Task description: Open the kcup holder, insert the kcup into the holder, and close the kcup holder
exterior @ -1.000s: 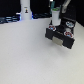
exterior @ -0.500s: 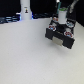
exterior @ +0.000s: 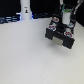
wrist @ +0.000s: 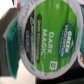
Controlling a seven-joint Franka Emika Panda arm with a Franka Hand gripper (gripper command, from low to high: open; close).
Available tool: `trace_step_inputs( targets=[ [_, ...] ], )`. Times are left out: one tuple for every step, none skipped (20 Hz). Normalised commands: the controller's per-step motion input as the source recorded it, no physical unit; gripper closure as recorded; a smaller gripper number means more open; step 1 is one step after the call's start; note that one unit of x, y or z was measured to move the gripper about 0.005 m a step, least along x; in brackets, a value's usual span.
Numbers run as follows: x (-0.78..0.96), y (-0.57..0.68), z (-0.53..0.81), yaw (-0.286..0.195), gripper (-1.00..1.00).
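Scanning from the exterior view's left: bare white desk (exterior: 25, 52) across most of the frame, with a small white bottle-like thing (exterior: 25, 9) standing far back against the dark background. Nothing else I can make out on that side.

Moving right, there's the kcup holder (exterior: 61, 34), the black box unit, sitting on the far right of the desk. Its top carries a few pods with reddish and dark lids (exterior: 55, 26). A pale patch shows low on its front, which may be a drawer pulled out, but it's too blurred for me to call the drawer open or closed, or to see inside it.

My arm comes down right above the holder, and the hand (exterior: 65, 10) hangs just over its top.

On the wrist view, the kcup (wrist: 46, 37) fills nearly the whole picture, bright green foil lid facing the camera, whitish rim around it, sitting tilted. Being this close under the wrist, I judge it's carried in the hand, and the teal finger pads are visible at the left and right edges, pinching it.

Handling, as I read it: a light, thin-walled plastic cup, smooth-sided, with a foil lid that could puncture. I'd hold across the cup wall below the rim, gently, never on the foil.
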Motion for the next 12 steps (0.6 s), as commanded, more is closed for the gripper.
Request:
trace_step_inputs(
  targets=[
    [-0.36,0.28,-0.11,0.120,1.00],
    [-0.38,0.25,-0.13,0.126,1.00],
    [-0.37,0.26,-0.11,0.113,1.00],
    [-0.38,0.24,-0.12,0.113,1.00],
    [-0.36,0.18,-0.14,0.108,1.00],
    [-0.26,0.13,-0.17,0.100,1.00],
    [-0.21,0.06,-0.23,0.090,1.00],
    [-0.16,0.04,-0.23,0.076,1.00],
    [-0.18,0.03,-0.25,0.071,1.00],
    [-0.18,0.03,-0.25,0.066,1.00],
    [-0.20,0.02,-0.23,0.058,1.00],
    [-0.18,0.01,-0.23,0.047,1.00]
  ],
)
